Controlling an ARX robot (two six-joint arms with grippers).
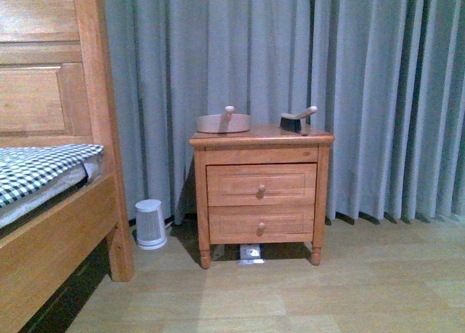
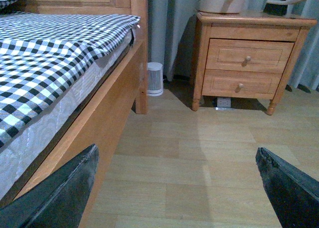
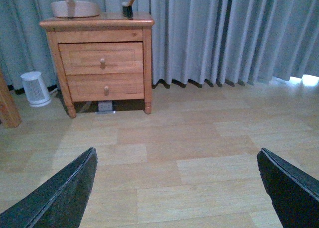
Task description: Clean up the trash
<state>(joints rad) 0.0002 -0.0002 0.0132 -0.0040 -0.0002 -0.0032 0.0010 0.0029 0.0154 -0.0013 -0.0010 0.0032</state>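
Note:
No crumpled white paper wad shows in any view; the trash is out of view. A tan dustpan (image 1: 222, 122) with a wooden handle and a dark hand brush (image 1: 294, 121) lie on top of the wooden nightstand (image 1: 260, 190). They also show in the left wrist view, dustpan (image 2: 222, 4) and brush (image 2: 284, 3), and in the right wrist view, dustpan (image 3: 75, 8) and brush (image 3: 127, 8). My left gripper (image 2: 177, 188) is open and empty above bare floor beside the bed. My right gripper (image 3: 177, 188) is open and empty above bare floor. Neither arm shows in the front view.
A wooden bed (image 1: 58, 202) with a black-and-white checked sheet (image 2: 45, 54) stands at the left. A small white ribbed heater (image 1: 150, 223) sits between bed and nightstand. Grey curtains (image 1: 378, 78) hang behind. A small white object (image 1: 251, 253) lies under the nightstand.

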